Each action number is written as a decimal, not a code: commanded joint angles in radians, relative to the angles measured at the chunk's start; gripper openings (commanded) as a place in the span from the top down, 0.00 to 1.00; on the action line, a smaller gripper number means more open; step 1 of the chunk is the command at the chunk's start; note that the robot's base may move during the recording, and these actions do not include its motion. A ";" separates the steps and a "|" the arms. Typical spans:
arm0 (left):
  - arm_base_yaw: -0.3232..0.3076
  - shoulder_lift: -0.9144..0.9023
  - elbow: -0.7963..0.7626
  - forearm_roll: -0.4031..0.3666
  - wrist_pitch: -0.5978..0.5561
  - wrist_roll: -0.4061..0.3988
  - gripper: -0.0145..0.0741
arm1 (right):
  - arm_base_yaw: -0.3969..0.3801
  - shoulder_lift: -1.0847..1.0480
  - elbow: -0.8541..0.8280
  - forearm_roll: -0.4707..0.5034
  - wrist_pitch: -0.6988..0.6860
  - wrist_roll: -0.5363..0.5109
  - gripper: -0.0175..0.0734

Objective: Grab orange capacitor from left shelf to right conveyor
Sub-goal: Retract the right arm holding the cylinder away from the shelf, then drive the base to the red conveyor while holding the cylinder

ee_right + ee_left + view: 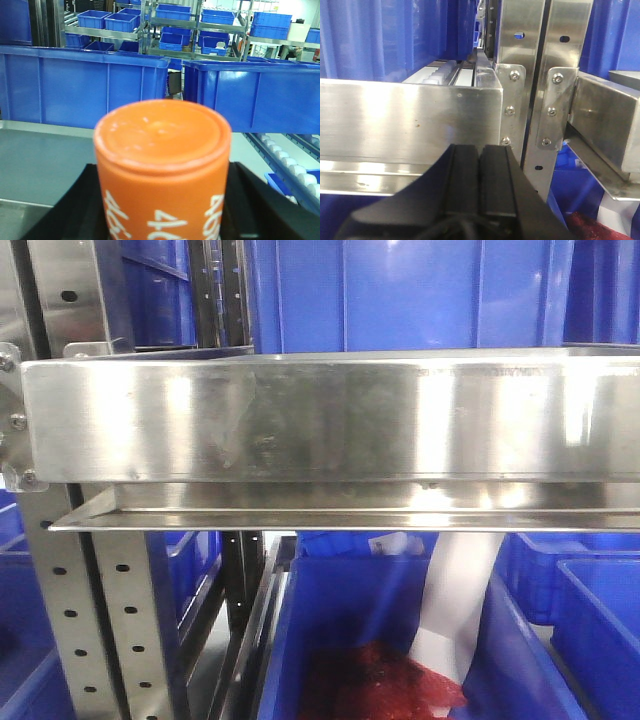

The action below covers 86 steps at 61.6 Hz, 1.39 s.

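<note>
Two black fingers of my right gripper clamp the orange capacitor low on its sides, at the left shelf. It looks rigid, smooth, probably slippery; I'd grip mid-body. My left gripper is closed, empty.

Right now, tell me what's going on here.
The right gripper has the orange capacitor between its black fingers, with blue bins behind it. Whether it is lifted off the shelf cannot be told. The left gripper is empty, fingers pressed together, facing the shiny front lip of the left shelf. The right conveyor is in view, but delivery is not yet done.
</note>
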 commanded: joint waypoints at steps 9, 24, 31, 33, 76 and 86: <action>-0.006 -0.012 -0.004 -0.002 -0.089 -0.002 0.98 | -0.008 0.011 -0.028 -0.006 -0.075 -0.001 0.74; -0.006 -0.012 -0.004 -0.002 -0.089 -0.002 0.98 | -0.008 0.011 -0.028 -0.006 -0.075 -0.001 0.74; -0.006 -0.012 -0.004 -0.002 -0.089 -0.002 0.98 | -0.008 0.011 -0.028 -0.006 -0.075 -0.001 0.74; -0.006 -0.012 -0.004 -0.002 -0.089 -0.002 0.98 | -0.008 0.011 -0.028 -0.006 -0.075 -0.001 0.74; -0.006 -0.012 -0.004 -0.002 -0.089 -0.002 0.98 | -0.008 0.011 -0.028 -0.006 -0.075 -0.001 0.74; -0.006 -0.012 -0.004 -0.002 -0.089 -0.002 0.98 | -0.008 0.011 -0.028 -0.006 -0.075 -0.001 0.74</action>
